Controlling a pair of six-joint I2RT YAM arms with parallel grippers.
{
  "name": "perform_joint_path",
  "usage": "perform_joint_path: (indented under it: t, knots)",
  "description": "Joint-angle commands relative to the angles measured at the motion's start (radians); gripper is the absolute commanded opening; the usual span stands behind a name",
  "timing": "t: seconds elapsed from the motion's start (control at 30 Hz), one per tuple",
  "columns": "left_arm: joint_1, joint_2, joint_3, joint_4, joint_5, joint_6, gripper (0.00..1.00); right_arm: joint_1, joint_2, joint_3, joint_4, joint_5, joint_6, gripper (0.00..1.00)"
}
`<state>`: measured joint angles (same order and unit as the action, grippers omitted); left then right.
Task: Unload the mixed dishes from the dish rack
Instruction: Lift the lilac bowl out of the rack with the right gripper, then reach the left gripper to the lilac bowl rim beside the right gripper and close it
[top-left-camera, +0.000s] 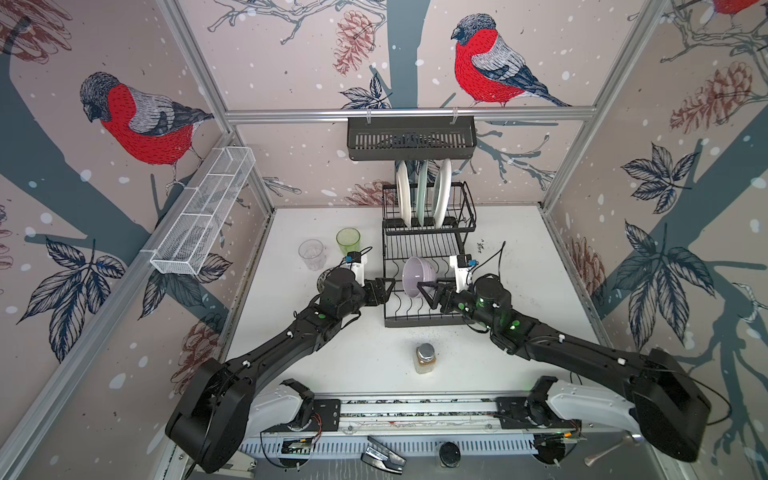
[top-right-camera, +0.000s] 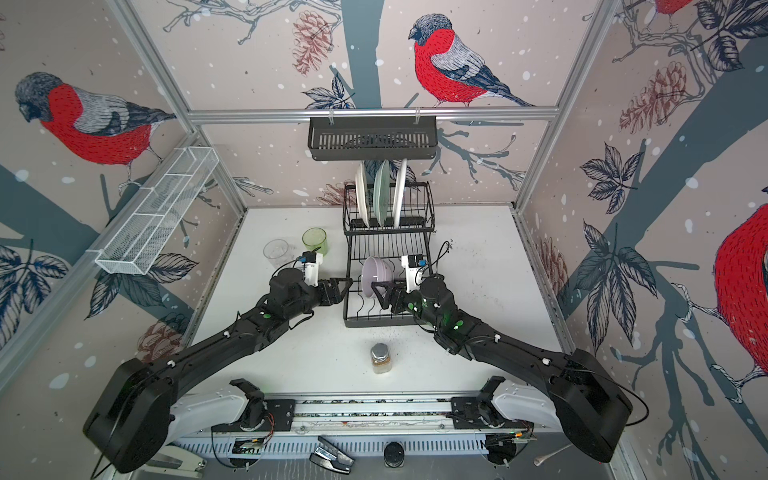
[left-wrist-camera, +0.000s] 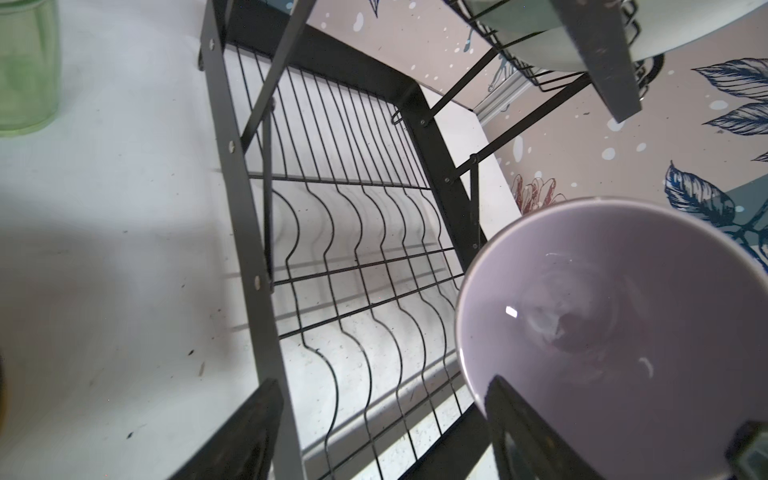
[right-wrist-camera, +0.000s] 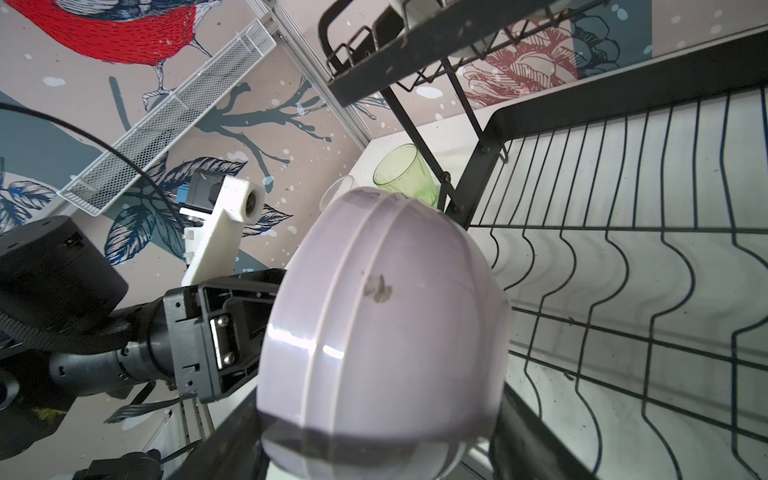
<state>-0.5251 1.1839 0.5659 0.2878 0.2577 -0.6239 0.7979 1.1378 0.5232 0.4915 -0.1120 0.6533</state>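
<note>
My right gripper (top-left-camera: 424, 289) (top-right-camera: 377, 287) (right-wrist-camera: 376, 415) is shut on the lilac bowl (top-left-camera: 417, 272) (top-right-camera: 373, 272) (right-wrist-camera: 386, 311), holding it tilted on edge above the lower tier of the dish rack (top-left-camera: 426, 322) (top-right-camera: 386, 322) (left-wrist-camera: 232, 166) (right-wrist-camera: 540, 116). My left gripper (top-left-camera: 387, 286) (top-right-camera: 344, 285) (left-wrist-camera: 382, 380) stands open at the rack's left frame, one finger right at the rim of the bowl (left-wrist-camera: 623, 311). Three plates stand in the upper tier: white (top-left-camera: 403, 195), pale green (top-left-camera: 422, 193) and another white one (top-left-camera: 442, 193). A green tumbler (top-left-camera: 348, 240) (left-wrist-camera: 25, 62) and a clear tumbler (top-left-camera: 311, 253) stand on the table left of the rack.
A silver-capped jar of brown powder (top-left-camera: 424, 357) stands in front of the rack. A black slotted basket (top-left-camera: 411, 139) hangs on the back rail above the plates. A white mesh tray (top-left-camera: 203, 212) hangs on the left wall. A round dish (top-left-camera: 321, 280) peeks from under my left wrist.
</note>
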Motion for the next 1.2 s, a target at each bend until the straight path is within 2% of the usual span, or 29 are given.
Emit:
perform_joint_path:
  t: [0.0,0.07,0.17,0.4,0.53,1.0,1.07,1.17]
  knots:
    - [-0.011,0.027,0.041,0.063,0.079,-0.016,0.69,0.011,-0.034,-0.016,0.114,-0.004,-0.013,0.57]
    - [-0.021,0.052,0.071,0.070,0.110,-0.011,0.61,0.013,-0.052,-0.030,0.127,0.006,-0.010,0.57]
    - [-0.041,0.091,0.109,0.088,0.164,-0.006,0.58,0.018,-0.068,-0.037,0.137,0.001,-0.016,0.56]
    - [-0.054,0.193,0.171,0.116,0.259,-0.048,0.38,0.023,-0.075,-0.043,0.144,-0.011,-0.009,0.57]
    - [-0.056,0.201,0.161,0.164,0.268,-0.072,0.20,0.022,-0.070,-0.042,0.140,-0.021,-0.009,0.57]
    - [-0.059,0.204,0.160,0.159,0.266,-0.071,0.10,0.020,0.002,-0.013,0.147,-0.084,-0.018,0.58]
    - [-0.059,0.204,0.163,0.148,0.258,-0.066,0.01,0.020,0.009,-0.010,0.145,-0.086,-0.017,0.60]
    - [-0.059,0.203,0.165,0.124,0.246,-0.057,0.00,0.020,0.013,-0.011,0.145,-0.080,-0.018,0.67]
